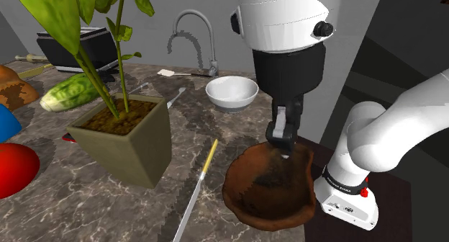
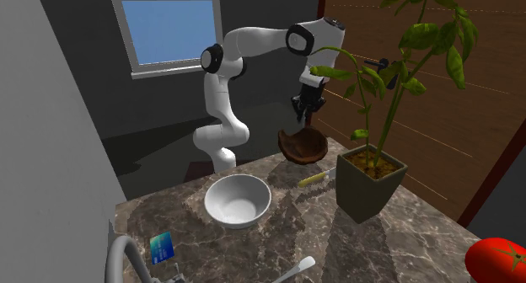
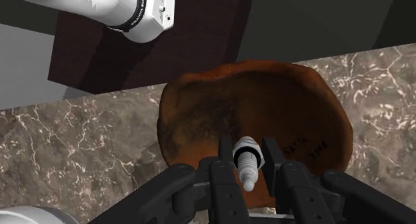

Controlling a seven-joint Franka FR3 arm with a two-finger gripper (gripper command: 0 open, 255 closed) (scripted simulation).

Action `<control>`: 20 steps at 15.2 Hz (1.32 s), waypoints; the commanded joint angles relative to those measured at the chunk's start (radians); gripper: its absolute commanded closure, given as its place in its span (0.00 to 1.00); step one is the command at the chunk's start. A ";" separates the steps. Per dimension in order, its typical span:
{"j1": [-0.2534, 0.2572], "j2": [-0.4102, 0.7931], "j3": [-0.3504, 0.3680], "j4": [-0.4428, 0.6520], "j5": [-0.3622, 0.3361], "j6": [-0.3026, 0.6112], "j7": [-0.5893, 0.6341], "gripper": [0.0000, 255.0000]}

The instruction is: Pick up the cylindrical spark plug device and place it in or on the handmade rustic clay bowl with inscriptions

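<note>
Black fingers of my claw (image 3: pixel 248 166) grip the small white-and-metal spark plug (image 3: pixel 245 159), its long axis lying between them. Directly below sits the brown clay bowl (image 3: pixel 200 109), on the marble desk (image 3: pixel 80 143). Arm folded, wrist pointing straight down. I judge lowering and release come next.

The marble counter (image 1: pixel 65 204) carries two bowls: one brown clay bowl (image 1: pixel 270 186) at the shoulder view's near right, one white bowl (image 1: pixel 232 93) farther back. Among the rest are single items: one spark plug (image 3: pixel 245 161), one potted plant (image 1: pixel 124 143), one faucet (image 1: pixel 211 42) at the far edge, one cucumber (image 1: pixel 70 93) and one red tomato (image 1: pixel 14 168) at that view's left, and one yellow-handled tool (image 1: pixel 198 184).
</note>
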 commanded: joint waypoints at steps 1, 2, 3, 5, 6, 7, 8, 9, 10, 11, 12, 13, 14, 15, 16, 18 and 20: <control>0.004 -0.011 0.004 -0.035 0.006 0.026 -0.003 1.00; 0.006 -0.016 0.006 -0.052 0.009 0.039 -0.006 1.00; 0.008 -0.021 0.007 -0.069 0.011 0.051 -0.008 1.00; 0.011 -0.031 0.010 -0.103 0.017 0.075 -0.013 1.00; 0.013 -0.036 0.012 -0.119 0.019 0.087 -0.015 1.00; 0.015 -0.040 0.014 -0.135 0.022 0.099 -0.017 1.00; 0.015 -0.042 0.015 -0.142 0.023 0.104 -0.018 1.00; 0.015 -0.042 0.015 -0.142 0.023 0.105 -0.018 1.00; 0.015 -0.042 0.015 -0.142 0.023 0.104 -0.018 1.00; 0.015 -0.042 0.015 -0.142 0.023 0.104 -0.018 1.00; 0.015 -0.042 0.015 -0.142 0.023 0.104 -0.018 1.00; 0.015 -0.042 0.015 -0.142 0.023 0.104 -0.018 1.00; 0.015 -0.042 0.015 -0.142 0.023 0.104 -0.018 1.00; 0.015 -0.042 0.015 -0.142 0.023 0.104 -0.018 1.00; 0.015 -0.042 0.015 -0.142 0.023 0.104 -0.018 0.00; 0.015 -0.042 0.015 -0.142 0.023 0.104 -0.018 0.00; 0.015 -0.042 0.015 -0.142 0.023 0.104 -0.018 0.00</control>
